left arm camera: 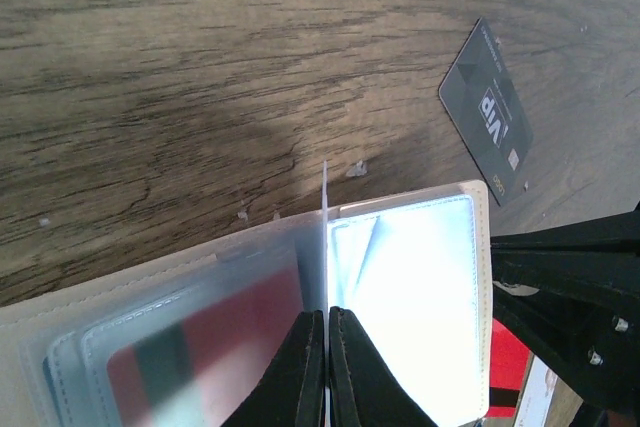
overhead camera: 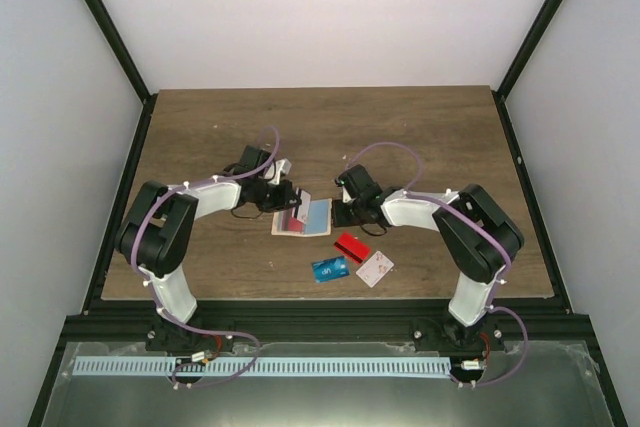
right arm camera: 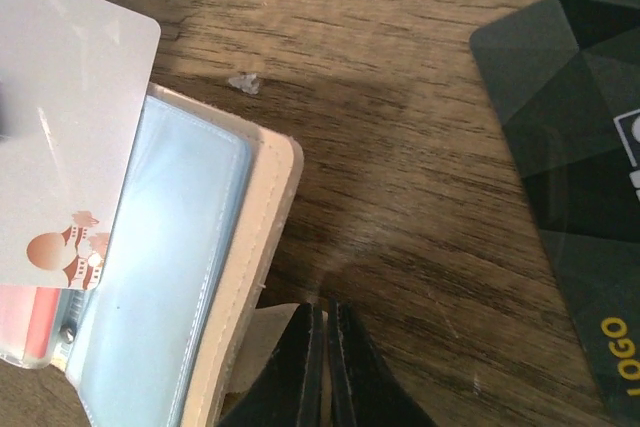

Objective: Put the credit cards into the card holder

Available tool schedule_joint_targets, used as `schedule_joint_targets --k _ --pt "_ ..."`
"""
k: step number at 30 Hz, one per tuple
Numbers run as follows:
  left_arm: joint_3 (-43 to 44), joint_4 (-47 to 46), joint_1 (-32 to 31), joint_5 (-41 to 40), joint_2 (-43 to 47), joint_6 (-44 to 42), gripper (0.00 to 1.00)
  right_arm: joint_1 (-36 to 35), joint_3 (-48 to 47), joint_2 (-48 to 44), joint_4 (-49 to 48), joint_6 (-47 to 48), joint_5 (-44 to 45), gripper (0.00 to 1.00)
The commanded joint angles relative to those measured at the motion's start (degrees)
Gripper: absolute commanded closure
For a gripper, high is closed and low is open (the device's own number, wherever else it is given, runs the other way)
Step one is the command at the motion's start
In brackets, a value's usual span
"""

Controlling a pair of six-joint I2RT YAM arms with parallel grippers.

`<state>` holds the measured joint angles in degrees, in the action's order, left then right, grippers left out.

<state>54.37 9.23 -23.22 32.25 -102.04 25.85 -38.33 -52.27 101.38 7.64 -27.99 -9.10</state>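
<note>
Left hand [left arm camera: 326, 347] holds up a white card over the open beige card holder [right arm camera: 260, 217], right hand [right arm camera: 323, 347] clenched by its tab, probably due next to fetch the flat red card [overhead camera: 351, 245].

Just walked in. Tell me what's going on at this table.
Two robot arms are working on an open card holder mid-table. The left gripper is shut on a white card, holding it upright. The right gripper is shut beside the holder's beige edge; whether it grips the tab is unclear. The white card is held partly over the holder. A red card, a blue card and a marked card wait nearby.
</note>
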Motion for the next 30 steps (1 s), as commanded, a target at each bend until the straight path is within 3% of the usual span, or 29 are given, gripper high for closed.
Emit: schedule_joint_targets --k 1,15,24,30 --pt "1.52 2.45 0.2 1.15 1.03 -1.16 0.96 -0.08 0.99 -1.43 3.71 0.52 2.03 0.99" --pt "2.35 4.02 0.5 0.92 1.4 -1.48 0.96 -0.09 0.42 -0.42 3.7 0.3 2.07 0.99" --pt "2.61 4.6 1.22 4.95 -0.98 -2.3 0.96 -0.08 -0.15 -0.41 4.39 0.59 2.26 0.99" --pt "1.06 4.2 1.23 2.13 -0.15 -2.76 0.96 -0.08 -1.19 0.32 4.61 0.65 2.03 0.99"
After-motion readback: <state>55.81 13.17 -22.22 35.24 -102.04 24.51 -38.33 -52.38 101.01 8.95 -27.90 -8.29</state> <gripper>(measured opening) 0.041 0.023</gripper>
